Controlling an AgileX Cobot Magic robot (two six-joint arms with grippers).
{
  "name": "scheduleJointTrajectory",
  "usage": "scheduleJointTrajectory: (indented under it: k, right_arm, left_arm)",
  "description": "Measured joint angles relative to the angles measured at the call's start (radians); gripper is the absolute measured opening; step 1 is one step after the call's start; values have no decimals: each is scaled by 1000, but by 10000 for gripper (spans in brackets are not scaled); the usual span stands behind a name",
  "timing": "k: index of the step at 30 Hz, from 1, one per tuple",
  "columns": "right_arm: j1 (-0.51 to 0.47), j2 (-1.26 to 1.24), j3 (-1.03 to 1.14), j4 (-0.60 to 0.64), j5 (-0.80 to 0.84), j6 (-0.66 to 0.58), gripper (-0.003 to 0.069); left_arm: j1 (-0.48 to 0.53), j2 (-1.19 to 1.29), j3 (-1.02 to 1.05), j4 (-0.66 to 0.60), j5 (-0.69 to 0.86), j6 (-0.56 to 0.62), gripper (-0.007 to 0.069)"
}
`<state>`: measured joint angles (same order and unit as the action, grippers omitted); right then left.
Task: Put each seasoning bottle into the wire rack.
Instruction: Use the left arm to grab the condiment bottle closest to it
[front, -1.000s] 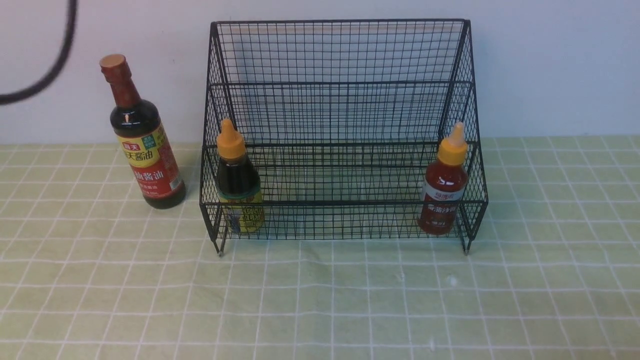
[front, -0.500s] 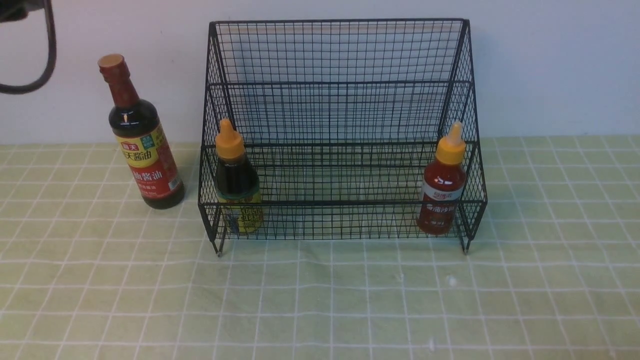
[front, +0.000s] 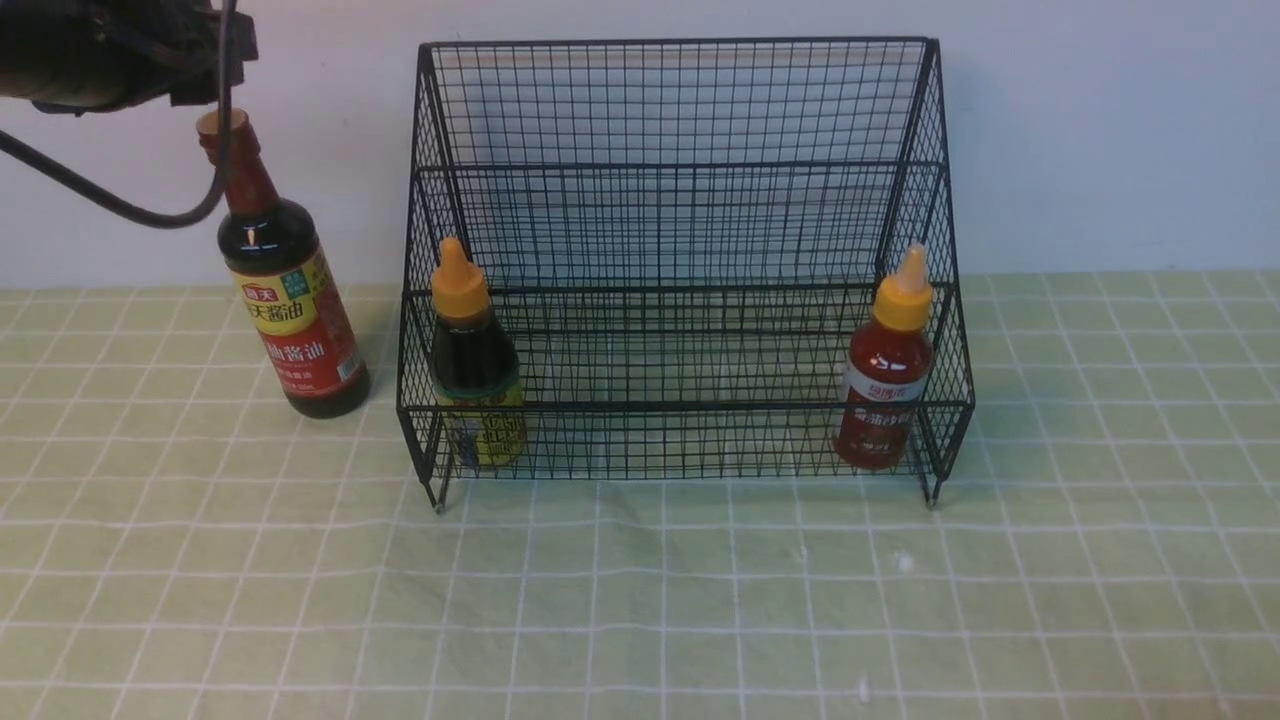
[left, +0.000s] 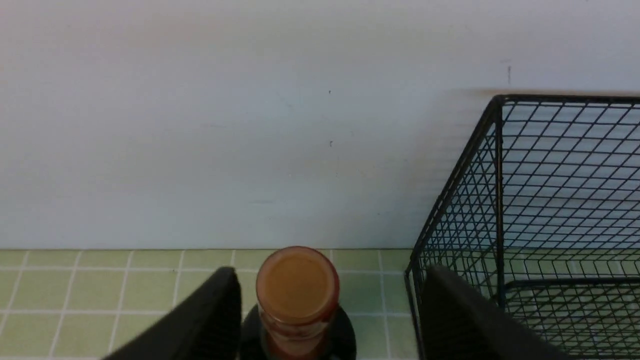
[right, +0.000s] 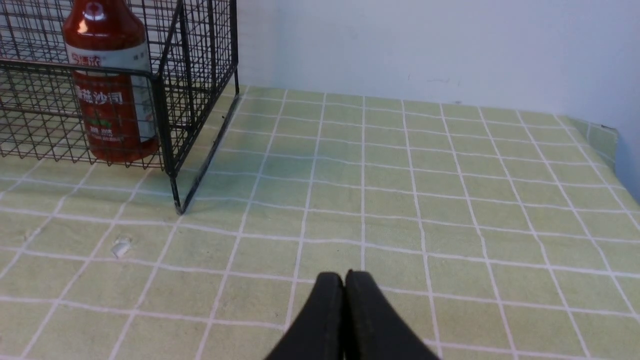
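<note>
Front view: a soy-sauce bottle (front: 290, 320) stands on the tablecloth (front: 640, 600) just left of the wire rack (front: 680, 405), whose lower tier holds a short dark bottle (front: 475, 370) at its left end and a red-sauce bottle (front: 885, 390) at its right.

Left wrist view: the left claw (left: 330, 272) gapes wide either side of the tall bottle's cap, gripping nothing.

Right wrist view: the right claw (right: 344, 274), pressed together and empty, hovers over cloth right of the rack.

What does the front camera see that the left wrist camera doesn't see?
Only the front view: the short dark bottle and the red-sauce bottle standing in the lower tier of the wire rack. Only the left wrist view: the left gripper open, straddling the brown cap of the soy-sauce bottle. Both: that bottle, the rack, the green checked cloth.
</note>
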<state>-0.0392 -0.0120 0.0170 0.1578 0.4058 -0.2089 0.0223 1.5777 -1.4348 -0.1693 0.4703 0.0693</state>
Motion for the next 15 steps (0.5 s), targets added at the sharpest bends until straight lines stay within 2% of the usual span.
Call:
scheduleJointTrajectory:
  k: [3, 5, 15]
  right_arm:
    - [0, 0, 0, 0, 0, 0, -15]
    - [0, 0, 0, 0, 0, 0, -15]
    - [0, 0, 0, 0, 0, 0, -15]
  left_arm:
    - [0, 31, 0, 1, -32, 7, 540]
    - [0, 50, 0, 1, -38, 8, 561]
    - [0, 142, 0, 24, -61, 8, 574]
